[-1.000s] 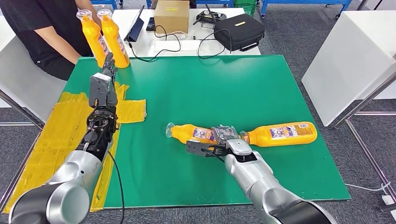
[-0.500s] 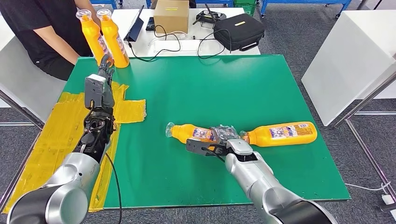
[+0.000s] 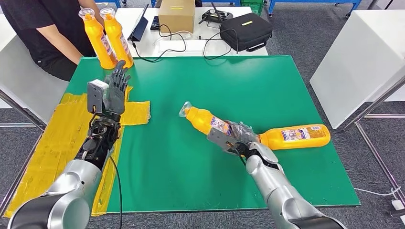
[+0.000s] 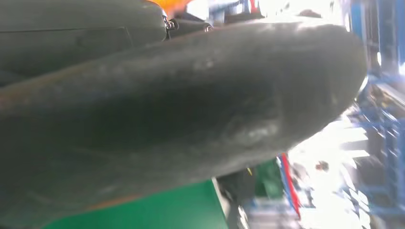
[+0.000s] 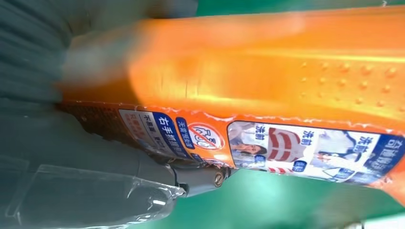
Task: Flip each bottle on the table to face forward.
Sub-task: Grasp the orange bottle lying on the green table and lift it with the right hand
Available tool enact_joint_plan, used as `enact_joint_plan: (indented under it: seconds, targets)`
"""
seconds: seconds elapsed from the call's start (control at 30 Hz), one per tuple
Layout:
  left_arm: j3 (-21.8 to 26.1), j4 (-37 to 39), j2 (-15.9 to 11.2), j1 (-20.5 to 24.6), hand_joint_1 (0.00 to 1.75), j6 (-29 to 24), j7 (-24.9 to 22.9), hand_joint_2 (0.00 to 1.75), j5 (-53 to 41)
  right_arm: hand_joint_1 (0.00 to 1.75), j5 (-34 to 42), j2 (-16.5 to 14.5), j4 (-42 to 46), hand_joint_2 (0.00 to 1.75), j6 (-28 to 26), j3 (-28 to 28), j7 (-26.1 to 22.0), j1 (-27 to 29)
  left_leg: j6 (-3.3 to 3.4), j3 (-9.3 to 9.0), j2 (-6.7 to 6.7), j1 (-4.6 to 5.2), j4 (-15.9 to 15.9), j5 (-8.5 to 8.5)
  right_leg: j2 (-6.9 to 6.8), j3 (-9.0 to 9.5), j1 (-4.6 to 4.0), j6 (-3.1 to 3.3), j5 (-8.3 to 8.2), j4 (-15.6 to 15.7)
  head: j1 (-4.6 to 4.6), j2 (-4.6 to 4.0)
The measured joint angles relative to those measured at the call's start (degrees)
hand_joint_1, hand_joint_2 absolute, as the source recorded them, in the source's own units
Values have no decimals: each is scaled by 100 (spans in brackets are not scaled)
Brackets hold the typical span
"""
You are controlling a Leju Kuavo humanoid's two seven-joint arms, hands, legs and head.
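My right hand (image 3: 235, 138) grips an orange bottle (image 3: 206, 119) by its lower body, lifting it tilted with the cap pointing up and to the far left. The right wrist view shows that bottle's orange body and label (image 5: 267, 109) close up against my fingers. A second orange bottle (image 3: 294, 136) lies on its side on the green table (image 3: 200, 81), just right of my hand. Two orange bottles (image 3: 107, 37) stand upright at the far left corner. My left hand (image 3: 116, 88) is raised with fingers spread, holding nothing, just in front of those two.
A person in black sits at the far left beside the upright bottles. Yellow tape (image 3: 62, 129) covers the table's left side. Behind the table stand a cardboard box (image 3: 175, 15), a black case (image 3: 246, 29) and cables. A white cabinet (image 3: 363, 57) is on the right.
My right hand has lifted the gripped bottle off the table and swung its cap end up and away. My left hand has stayed near the upright bottles, still open.
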State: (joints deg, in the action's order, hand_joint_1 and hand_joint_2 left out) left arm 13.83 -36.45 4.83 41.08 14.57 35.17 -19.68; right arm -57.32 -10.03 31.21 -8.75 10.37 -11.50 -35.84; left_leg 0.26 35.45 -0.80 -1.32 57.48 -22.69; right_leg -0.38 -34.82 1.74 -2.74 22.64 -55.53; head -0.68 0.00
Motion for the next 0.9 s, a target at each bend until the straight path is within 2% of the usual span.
enact_joint_plan:
  seconds: [0.13,0.27,0.47,0.67,0.9]
  targets:
    - [-101,-49,22,-186,0,288,30,0,285,175,213,174,873,175,299,-179,-60,254,2,29,-1,2,3,2,-1,-30,1,-3,-3,0,0,0]
    - [-196,-109,113,-291,0,482,-67,175,558,175,186,201,1528,175,369,-220,-29,494,2,46,-1,1,2,1,-1,-44,0,-3,-2,-1,-1,0]
    - [-227,-497,158,-534,0,693,-189,175,1048,175,321,92,2065,175,374,-220,2,656,1,61,-8,0,0,1,3,-65,-1,-2,-1,-2,-2,0]
    - [-333,-856,201,-746,0,1002,-283,175,1510,175,703,-29,2190,175,398,-216,-86,563,1,71,0,0,0,3,-4,-69,0,-2,-2,-3,-1,0]
    - [-702,-1281,474,-852,0,1173,-508,175,2017,175,1000,-316,2075,175,297,-148,-186,373,2,76,1,2,2,3,-6,-72,0,-2,-2,-3,-1,0]
